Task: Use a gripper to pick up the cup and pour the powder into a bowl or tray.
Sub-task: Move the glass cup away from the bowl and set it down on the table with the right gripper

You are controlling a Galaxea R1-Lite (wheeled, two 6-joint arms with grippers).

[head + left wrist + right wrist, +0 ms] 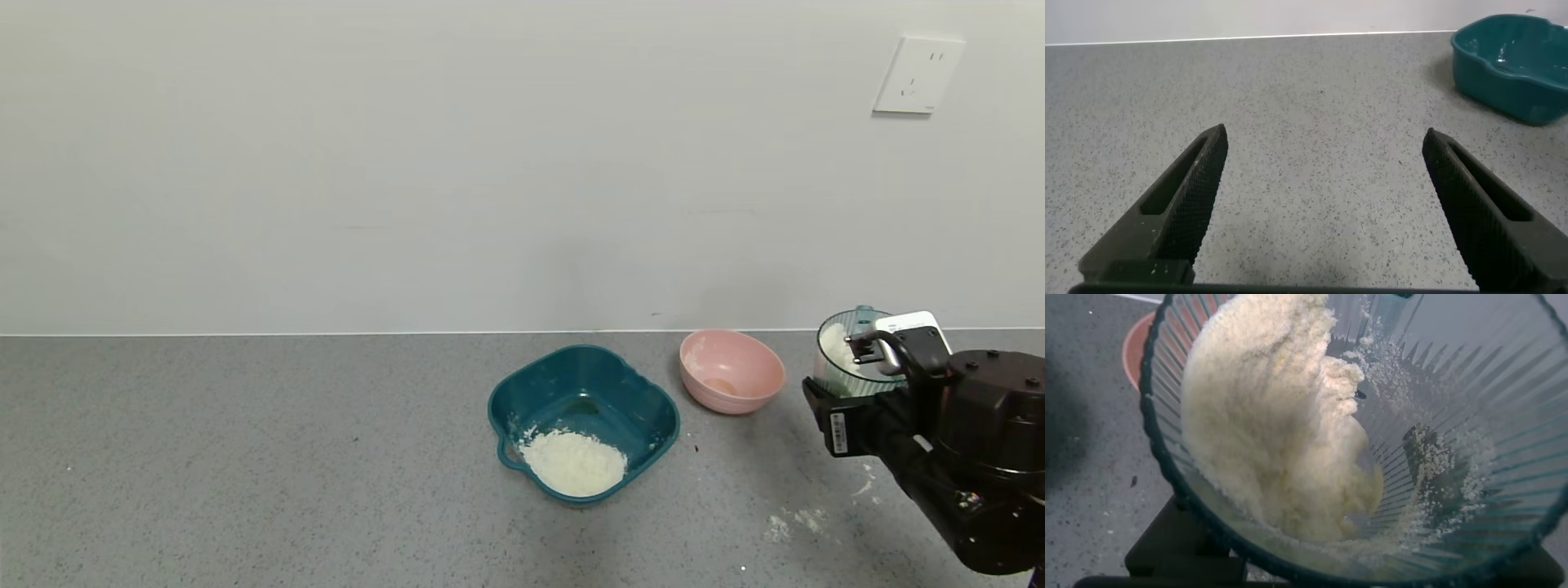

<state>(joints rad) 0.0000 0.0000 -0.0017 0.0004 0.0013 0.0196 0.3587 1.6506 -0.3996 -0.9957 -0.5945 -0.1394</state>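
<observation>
The right gripper (867, 353) holds the cup (849, 353) in closed jaws, tilted, right of the pink bowl (732, 371). It should set the cup down on the tabletop. The right wrist view shows the powder (1282, 416) clinging to one side. The left gripper (1323, 212) is open above the tabletop (245, 457).

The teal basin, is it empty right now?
No, a pile of white powder lies in the near part of the teal basin, seen in the head view.
</observation>
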